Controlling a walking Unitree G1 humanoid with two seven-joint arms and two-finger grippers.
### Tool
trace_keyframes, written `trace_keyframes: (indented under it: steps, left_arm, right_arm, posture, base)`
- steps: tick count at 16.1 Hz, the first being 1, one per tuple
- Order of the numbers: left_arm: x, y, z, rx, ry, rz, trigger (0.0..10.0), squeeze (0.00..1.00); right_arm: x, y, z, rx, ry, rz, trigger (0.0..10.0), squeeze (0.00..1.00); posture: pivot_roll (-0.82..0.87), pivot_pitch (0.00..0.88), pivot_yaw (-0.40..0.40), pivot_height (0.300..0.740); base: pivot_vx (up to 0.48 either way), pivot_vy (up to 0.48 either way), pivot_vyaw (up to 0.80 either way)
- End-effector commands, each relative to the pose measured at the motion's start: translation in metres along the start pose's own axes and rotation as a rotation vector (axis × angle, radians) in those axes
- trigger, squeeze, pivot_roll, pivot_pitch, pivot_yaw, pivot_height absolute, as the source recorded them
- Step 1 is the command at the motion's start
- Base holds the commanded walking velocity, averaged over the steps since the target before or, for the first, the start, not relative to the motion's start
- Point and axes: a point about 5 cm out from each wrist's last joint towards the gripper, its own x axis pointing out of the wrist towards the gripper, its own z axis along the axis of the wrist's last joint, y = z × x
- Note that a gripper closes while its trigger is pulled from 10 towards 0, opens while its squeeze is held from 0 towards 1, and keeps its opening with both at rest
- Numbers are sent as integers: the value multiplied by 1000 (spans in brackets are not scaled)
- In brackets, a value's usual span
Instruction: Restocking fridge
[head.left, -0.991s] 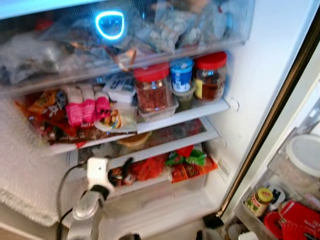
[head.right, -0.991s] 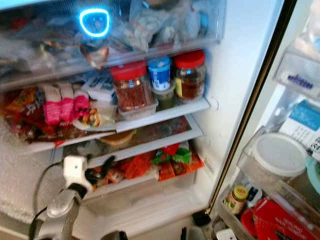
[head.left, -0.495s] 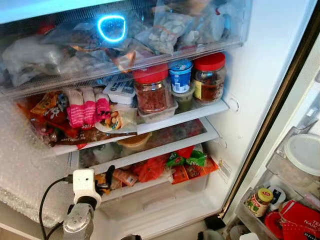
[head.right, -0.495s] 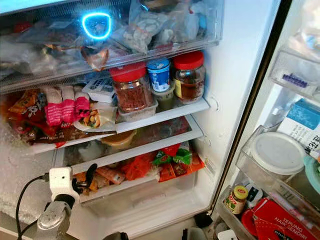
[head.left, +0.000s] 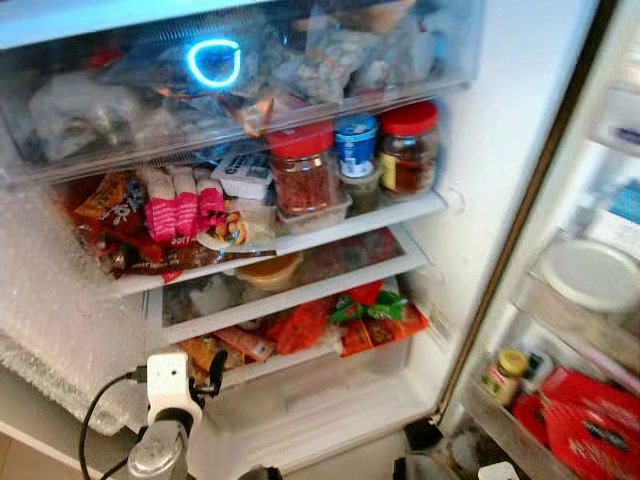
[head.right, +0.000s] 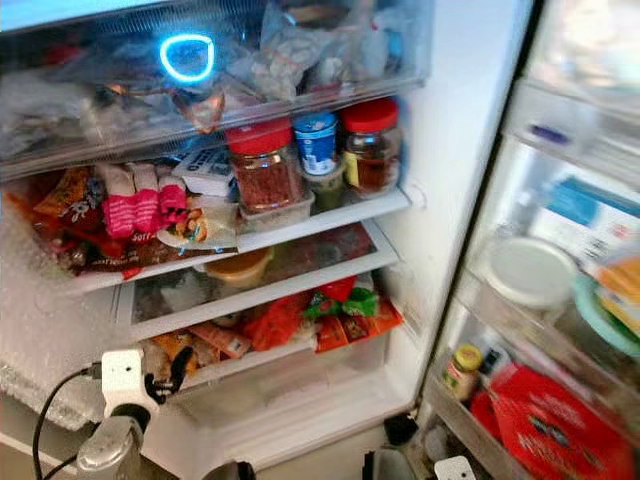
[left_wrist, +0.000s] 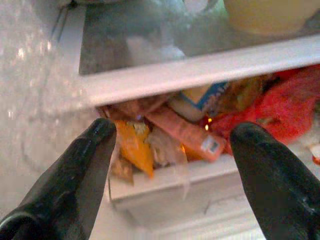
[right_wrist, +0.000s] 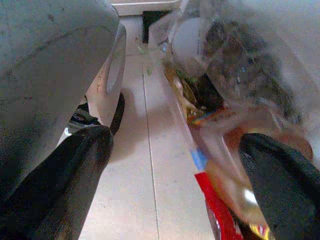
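Note:
The fridge stands open. My left gripper (head.left: 212, 372) is low at the left, open and empty, just in front of the bottom drawer (head.left: 330, 365). In the left wrist view its fingers (left_wrist: 95, 150) frame orange and pink snack packets (left_wrist: 187, 135) in that drawer. Red and green packets (head.left: 370, 310) lie further right in it. My right gripper (right_wrist: 177, 139) hangs over the floor with its fingers wide apart. The fridge door's clear bottom bin of packets (right_wrist: 225, 80) is by one finger (right_wrist: 280, 170); I cannot tell whether it touches.
Two red-lidded jars (head.left: 303, 170) and a blue-lidded tub (head.left: 355, 145) crowd the middle shelf beside pink packets (head.left: 185, 212). A yellow bowl (head.left: 268, 270) sits below. The door shelves on the right hold a white lid (head.left: 590, 275), a small jar (head.left: 500, 375) and red packets (head.left: 590, 425).
My left gripper has drawn back, down and to the left, away from the packets in the bottom drawer. The head view has shifted slightly.

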Motion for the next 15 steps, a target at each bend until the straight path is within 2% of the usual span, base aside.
trace_keyframes:
  steps: [1, 5, 8, 10, 14, 15]
  left_arm:
    - [0, 5, -1, -2, 9, 28, 10000, 0]
    - [0, 8, -9, -17, 41, 53, 10000, 0]
    - [-3, 13, -16, -34, 73, 84, 10000, 0]
    - [-8, 19, -27, -29, 129, 100, 10000, 0]
    - [-23, 20, -60, -27, 325, 129, 10000, 0]
    - [-34, 21, -74, -25, 406, 137, 10000, 0]
  right_arm:
    - [1, 9, 3, 5, -10, 26, 10000, 0]
    - [1, 5, 6, 4, -17, 24, 10000, 0]
    - [2, 5, 7, 7, -21, 25, 10000, 0]
    - [2, 5, 9, 10, -23, 25, 10000, 0]
    - [2, 2, 11, 2, -26, 24, 10000, 0]
    - [2, 1, 11, 4, -26, 22, 10000, 0]
  posture:
    - [-159, 0, 113, 638]
    - [-146, 0, 98, 638]
    - [-143, 0, 93, 638]
    - [-142, 0, 89, 638]
    - [-139, 0, 54, 638]
    - [-140, 0, 51, 638]
  base:
    - [-240, 0, 0]
    - [-242, 0, 0]
    - [0, 0, 0]
    - [-120, 0, 0]
    - [0, 0, 0]
    - [0, 0, 0]
